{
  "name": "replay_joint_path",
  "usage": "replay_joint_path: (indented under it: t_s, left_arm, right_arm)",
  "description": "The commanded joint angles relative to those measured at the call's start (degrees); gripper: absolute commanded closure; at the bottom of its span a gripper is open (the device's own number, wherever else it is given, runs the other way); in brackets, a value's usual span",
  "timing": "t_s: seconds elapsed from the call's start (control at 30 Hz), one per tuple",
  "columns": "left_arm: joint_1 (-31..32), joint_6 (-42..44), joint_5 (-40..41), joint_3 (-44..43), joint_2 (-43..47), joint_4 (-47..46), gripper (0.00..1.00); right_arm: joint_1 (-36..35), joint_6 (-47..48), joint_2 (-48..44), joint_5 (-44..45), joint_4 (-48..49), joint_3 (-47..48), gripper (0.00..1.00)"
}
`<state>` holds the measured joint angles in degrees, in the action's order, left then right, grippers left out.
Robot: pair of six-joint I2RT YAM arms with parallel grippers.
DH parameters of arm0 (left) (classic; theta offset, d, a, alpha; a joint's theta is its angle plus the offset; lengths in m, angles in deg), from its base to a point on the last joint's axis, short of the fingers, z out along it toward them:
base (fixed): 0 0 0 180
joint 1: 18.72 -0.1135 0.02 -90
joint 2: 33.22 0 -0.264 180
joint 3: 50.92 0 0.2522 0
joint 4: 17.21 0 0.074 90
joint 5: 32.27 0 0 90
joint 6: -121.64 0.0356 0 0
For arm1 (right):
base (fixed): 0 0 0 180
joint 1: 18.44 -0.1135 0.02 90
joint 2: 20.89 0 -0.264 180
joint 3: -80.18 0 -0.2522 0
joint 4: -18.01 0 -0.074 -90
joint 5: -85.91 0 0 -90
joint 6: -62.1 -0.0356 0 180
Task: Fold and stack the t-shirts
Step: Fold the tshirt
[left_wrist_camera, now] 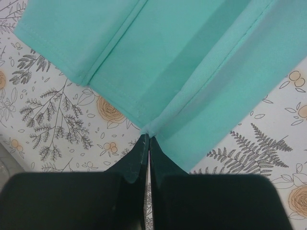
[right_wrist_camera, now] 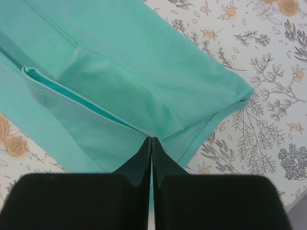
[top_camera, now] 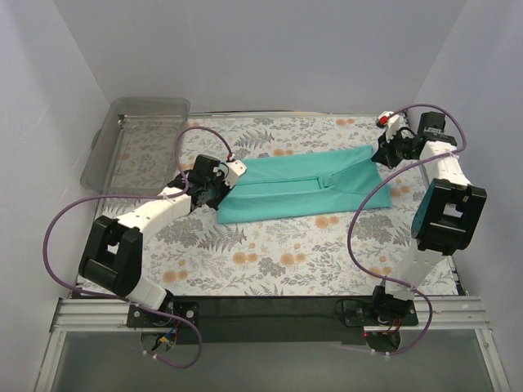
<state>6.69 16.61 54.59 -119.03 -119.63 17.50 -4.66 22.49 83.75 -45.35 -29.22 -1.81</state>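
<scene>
A teal t-shirt [top_camera: 302,186] lies stretched across the middle of the table, partly folded lengthwise. My left gripper [top_camera: 214,194] is shut on the shirt's left end; in the left wrist view the closed gripper [left_wrist_camera: 147,139] pinches the hem of the shirt [left_wrist_camera: 192,72]. My right gripper [top_camera: 384,153] is shut on the shirt's right end; in the right wrist view the gripper [right_wrist_camera: 152,141] pinches a folded edge of the shirt [right_wrist_camera: 120,81]. Only one shirt shows.
A clear plastic bin [top_camera: 139,139] stands at the back left. The floral tablecloth [top_camera: 270,253] covers the table. White walls close in the left, back and right sides. Purple cables loop beside both arms.
</scene>
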Motion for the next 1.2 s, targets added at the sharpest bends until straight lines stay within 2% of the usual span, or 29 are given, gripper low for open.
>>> replay_joint_path:
  t_s: [0.0, 0.47, 1.17]
  left_arm:
    - [-0.71, 1.23, 1.29, -2.6, -1.03, -0.56, 1.0]
    - [-3.7, 2.54, 1.64, -7.7, -8.94, -2.58, 1.0]
    - [-4.05, 4.04, 1.38, -14.56, -16.51, -2.93, 1.0]
  right_arm:
    - [-0.51, -2.66, 0.39, -1.11, 2.71, 3.55, 0.99]
    - [-1.56, -8.02, 3.29, 0.74, 6.14, 6.01, 0.99]
    - [-1.74, -10.93, 5.31, 5.13, 8.78, 7.33, 0.99]
